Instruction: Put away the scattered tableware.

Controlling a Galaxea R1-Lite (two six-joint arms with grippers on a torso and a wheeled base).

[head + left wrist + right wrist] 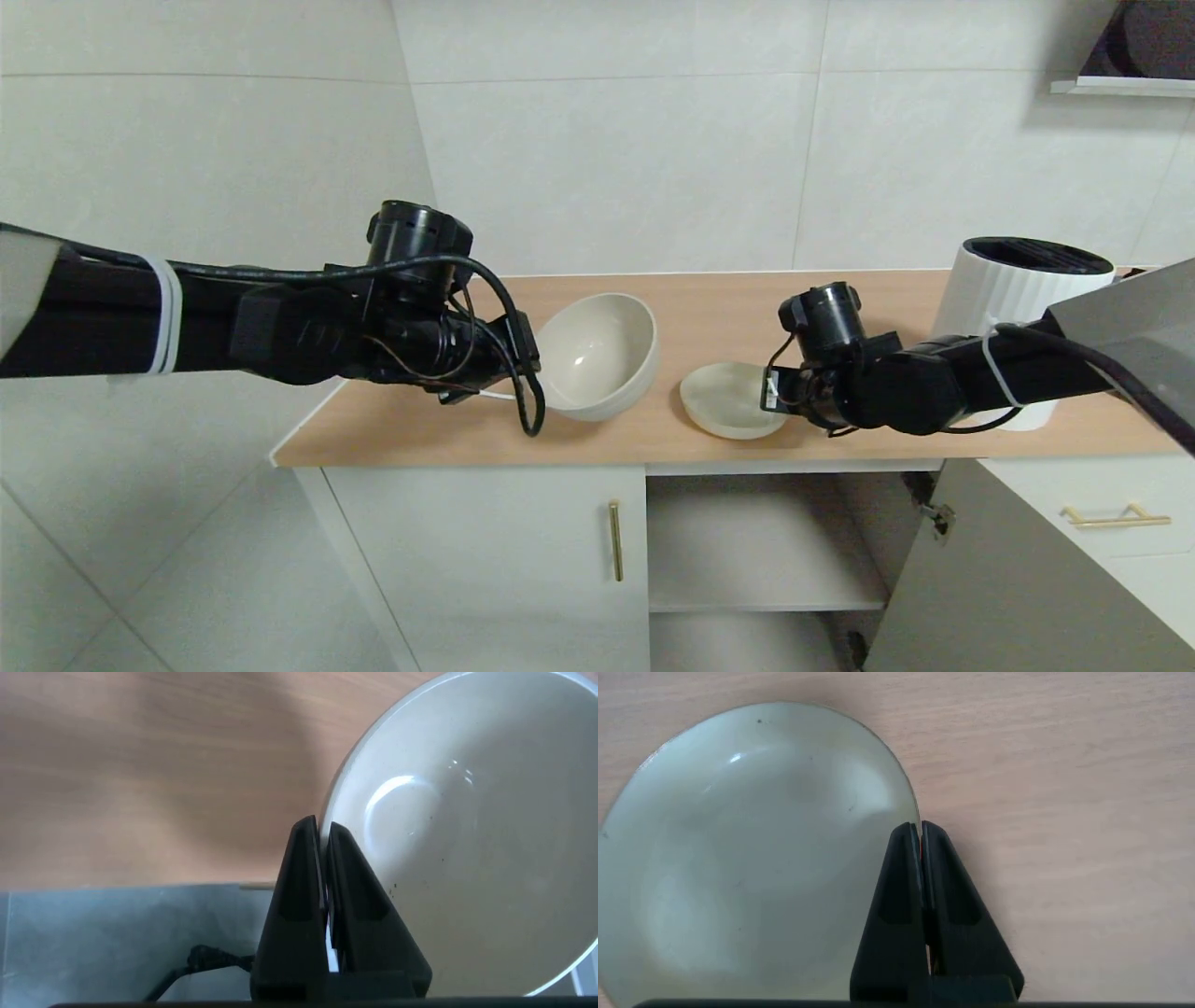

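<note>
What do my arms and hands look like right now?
Both arms are matte black: the left arm and right arm each carry a white band, a cylindrical wrist camera and loose black cables. The left hand and right hand each have two flat, tapering black fingers.

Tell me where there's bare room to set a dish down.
Free: the counter strip between the wall and the bowl and plate, and the shelf in the open cabinet below. Crowded: the front middle, where the left gripper clamps the bowl and the right gripper the plate, with the white canister close on the right.
</note>
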